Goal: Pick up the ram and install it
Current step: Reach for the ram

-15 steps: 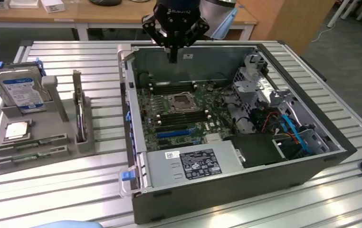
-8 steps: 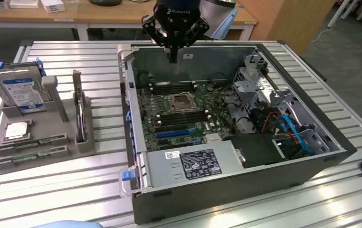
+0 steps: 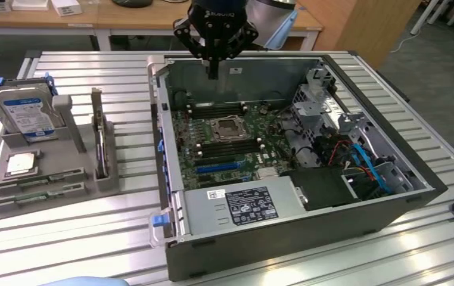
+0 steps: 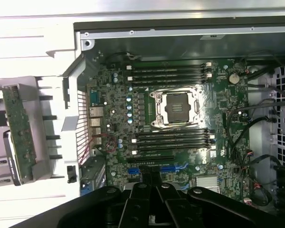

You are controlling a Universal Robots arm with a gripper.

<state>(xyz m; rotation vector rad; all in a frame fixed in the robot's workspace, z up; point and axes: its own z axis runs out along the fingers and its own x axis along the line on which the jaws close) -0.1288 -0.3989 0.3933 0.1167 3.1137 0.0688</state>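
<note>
A: What's largest here?
B: The slatted table [image 3: 92, 71], then the open computer case [image 3: 291, 241] lying on it, motherboard [image 3: 235, 158] facing up.
A: The gripper?
B: The gripper [image 3: 212, 72] hangs above the case's far wall, jaws pressed together, empty.
A: The ram?
B: The ram [image 3: 40, 177] lies in the gray holder [image 3: 92, 190], exterior view's left.

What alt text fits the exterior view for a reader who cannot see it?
A black gripper, shut and empty, hangs over the far side of an open computer case, above its motherboard. On the exterior view's left, a grey holder keeps two ram sticks, a hard drive and an upright card.
</note>
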